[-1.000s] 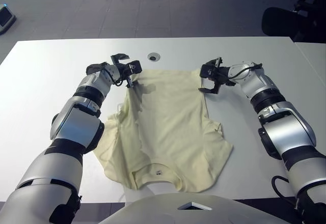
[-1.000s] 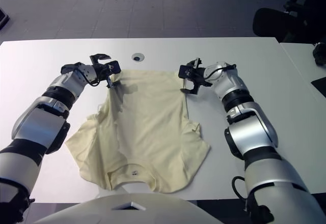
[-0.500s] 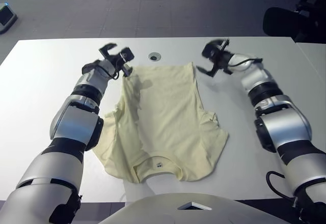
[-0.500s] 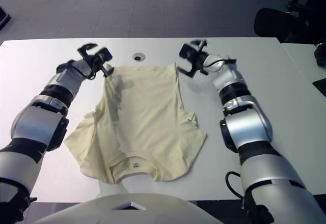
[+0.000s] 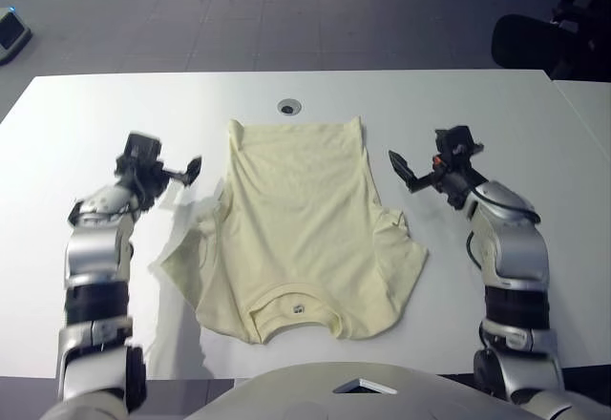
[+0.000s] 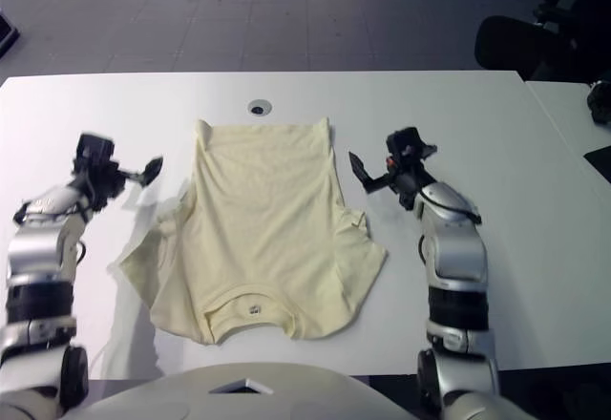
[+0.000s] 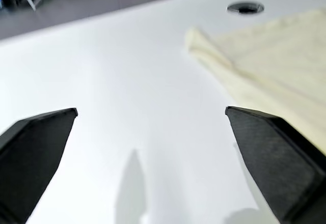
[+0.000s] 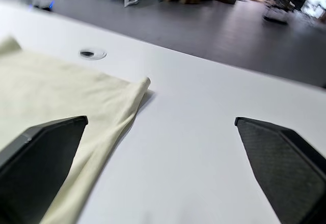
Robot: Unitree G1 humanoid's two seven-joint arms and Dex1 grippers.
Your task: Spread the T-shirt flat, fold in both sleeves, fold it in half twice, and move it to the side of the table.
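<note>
A pale yellow T-shirt point(image 5: 301, 220) lies on the white table point(image 5: 95, 105), hem on the far side, collar point(image 5: 294, 307) nearest me. Its body is smooth; both short sleeves point(image 5: 186, 253) are rumpled at the sides. My left gripper point(image 5: 181, 174) hovers open just left of the shirt, level with its upper part, holding nothing. In the left wrist view the gripper point(image 7: 151, 112) faces the hem's left corner point(image 7: 196, 34). My right gripper point(image 5: 409, 174) is open to the right of the shirt, clear of the cloth. The right wrist view has that gripper point(image 8: 161, 119) facing the hem's right corner point(image 8: 144, 83).
A round cable hole point(image 5: 288, 107) sits in the table just beyond the hem. Bare tabletop runs wide on both sides of the shirt. A black chair point(image 5: 539, 43) stands off the table at the far right, and a small device point(image 5: 10, 33) sits on the floor far left.
Both grippers have left the hem corners and drawn back toward me and outward. The shirt now lies stretched out with its hem straight.
</note>
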